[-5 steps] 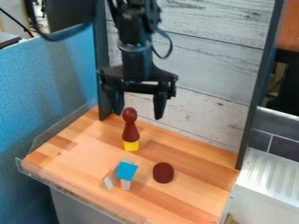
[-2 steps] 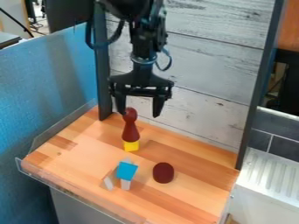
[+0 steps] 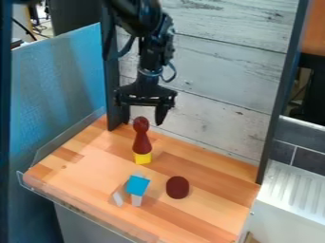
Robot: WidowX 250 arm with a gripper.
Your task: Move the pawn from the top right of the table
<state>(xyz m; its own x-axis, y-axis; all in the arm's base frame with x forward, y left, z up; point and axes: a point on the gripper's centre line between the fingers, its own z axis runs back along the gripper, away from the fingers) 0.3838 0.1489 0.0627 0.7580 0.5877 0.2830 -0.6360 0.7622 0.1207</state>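
The gripper (image 3: 141, 123) is held wide open and empty near the head of the pawn (image 3: 141, 138), apparently stood on the yellow block (image 3: 143, 158) towards the worktop's (image 3: 82, 166) back-left corner. Alignment seems under way; centred lowering is needed.

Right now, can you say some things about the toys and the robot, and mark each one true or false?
1. The pawn is dark red. True.
2. The blue block is nearer the camera than the pawn. True.
3. The block at the pawn's foot is green. False: that block is yellow.
4. The gripper has its fingers apart. True.
5. The gripper is holding the blue block. False: that block is down below it.
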